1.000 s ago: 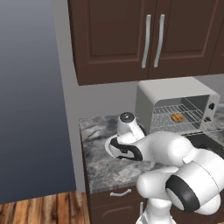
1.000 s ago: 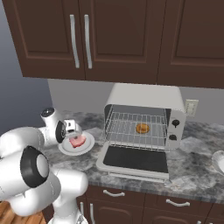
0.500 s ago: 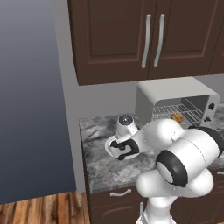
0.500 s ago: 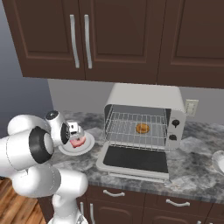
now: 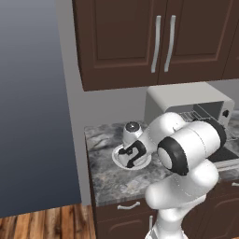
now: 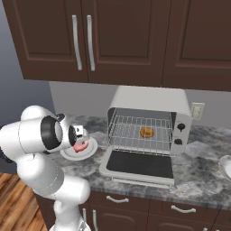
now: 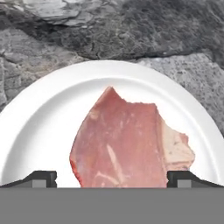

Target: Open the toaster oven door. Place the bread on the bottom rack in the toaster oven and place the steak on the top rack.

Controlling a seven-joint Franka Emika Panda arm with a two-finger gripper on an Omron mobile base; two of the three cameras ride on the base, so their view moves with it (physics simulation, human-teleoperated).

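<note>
The steak (image 7: 127, 140), a pinkish-red slab with a pale edge, lies on a white plate (image 7: 52, 122) on the marble counter. My gripper (image 7: 113, 179) hangs open just above it, one fingertip (image 7: 41, 178) on each side of the meat, not touching it. In the right base view the gripper (image 6: 79, 135) sits over the steak (image 6: 81, 147) and plate (image 6: 67, 154), left of the toaster oven (image 6: 151, 103). The toaster oven door (image 6: 137, 164) lies folded down flat. The bread (image 6: 146, 132) rests on a wire rack inside. From the left, the gripper (image 5: 130, 156) covers the plate (image 5: 116, 158).
Dark wall cabinets (image 6: 113, 40) hang above the oven. A wall outlet (image 6: 197, 110) is right of the oven, and a white dish (image 6: 224, 167) shows at the counter's right edge. The counter ends left of the plate at a grey wall (image 5: 32, 107).
The hand has come down closer over the plate and steak while the arm's elbow swung round. The jaws have stayed open; oven, bread and steak have not moved.
</note>
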